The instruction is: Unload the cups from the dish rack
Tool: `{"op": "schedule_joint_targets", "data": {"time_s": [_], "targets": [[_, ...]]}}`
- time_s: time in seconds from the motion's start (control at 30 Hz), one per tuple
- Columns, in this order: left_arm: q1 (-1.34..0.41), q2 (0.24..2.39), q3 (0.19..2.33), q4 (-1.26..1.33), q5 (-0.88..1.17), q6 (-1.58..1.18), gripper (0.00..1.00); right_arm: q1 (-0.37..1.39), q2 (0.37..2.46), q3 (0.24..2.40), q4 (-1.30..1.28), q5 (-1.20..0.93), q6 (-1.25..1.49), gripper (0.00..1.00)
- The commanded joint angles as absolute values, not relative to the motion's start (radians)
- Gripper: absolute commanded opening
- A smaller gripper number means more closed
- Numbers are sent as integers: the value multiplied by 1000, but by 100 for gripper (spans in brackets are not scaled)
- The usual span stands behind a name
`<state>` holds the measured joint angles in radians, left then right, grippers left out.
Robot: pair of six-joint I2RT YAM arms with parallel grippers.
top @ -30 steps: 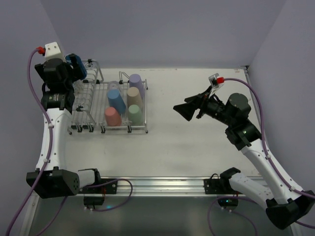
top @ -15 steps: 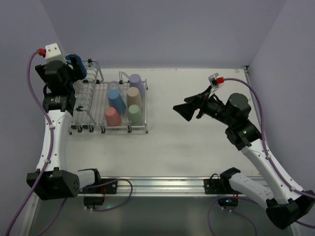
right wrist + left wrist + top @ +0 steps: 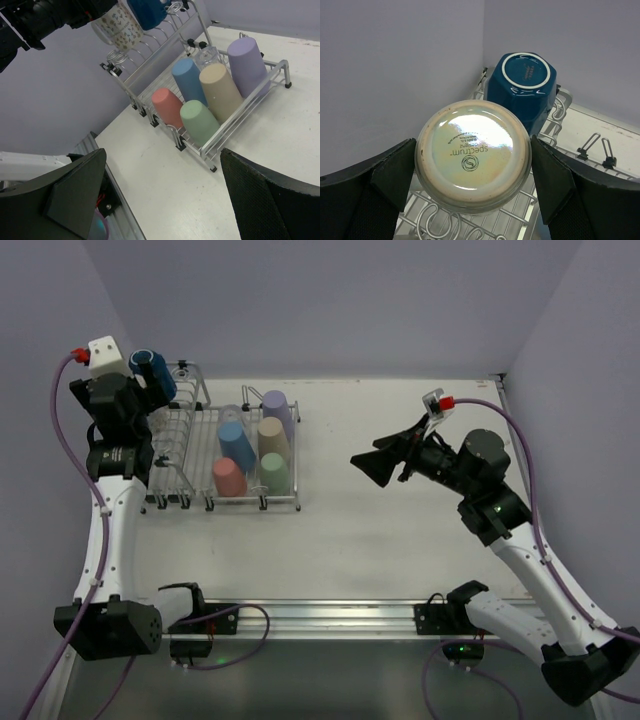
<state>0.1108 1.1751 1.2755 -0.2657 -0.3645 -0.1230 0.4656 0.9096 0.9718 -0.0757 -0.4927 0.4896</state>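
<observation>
Left wrist view shows the left gripper [image 3: 472,142] clamped on the white speckled mug [image 3: 472,155], with one finger on each side. The mug's bottom faces the camera, and its mouth points down at the dish rack [image 3: 555,120]. Just past it sits the dark blue mug [image 3: 522,85], bottom up too, at the tall wire end of the rack.

The rack sits by the far left corner of the worktop [image 3: 400,540]. Five tumblers are in its flat tray, all bottoms up. The pink tumbler [image 3: 167,107] and mint tumbler [image 3: 200,122] are nearest the near edge. The blue tumbler [image 3: 189,80] and beige tumbler [image 3: 220,90] are behind them. The lilac tumbler [image 3: 246,65] is farthest back.

The right gripper [image 3: 368,465] hangs over the middle of the worktop. Its fingers are wide apart with nothing between them.
</observation>
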Motion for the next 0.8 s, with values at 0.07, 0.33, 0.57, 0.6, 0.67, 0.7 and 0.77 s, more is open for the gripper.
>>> {"op": "schedule_joint_targets", "data": {"time_s": [0.07,0.33,0.57,0.6,0.67,0.7,0.77], "targets": [[117,1092,1223,-385,-373,-130,35,495,917,1022,-32,-520,520,99],[117,1045,1200,-359,-334,-161,17,563,997,1015,144,-545,647,98],[118,1101,1198,-361,-360,-141,53,695,1114,1135,158,-526,657,99],[117,1104,1209,-356,-362,-141,61,701,1117,1143,152,-509,650,99],[117,1121,1224,-356,-361,-140,77,710,1120,1149,141,-500,638,99],[118,1130,1238,-359,-359,-138,82,710,1121,1149,140,-491,634,99],[117,1156,1270,-371,-353,-138,95,710,1120,1147,127,-482,621,99]]}}
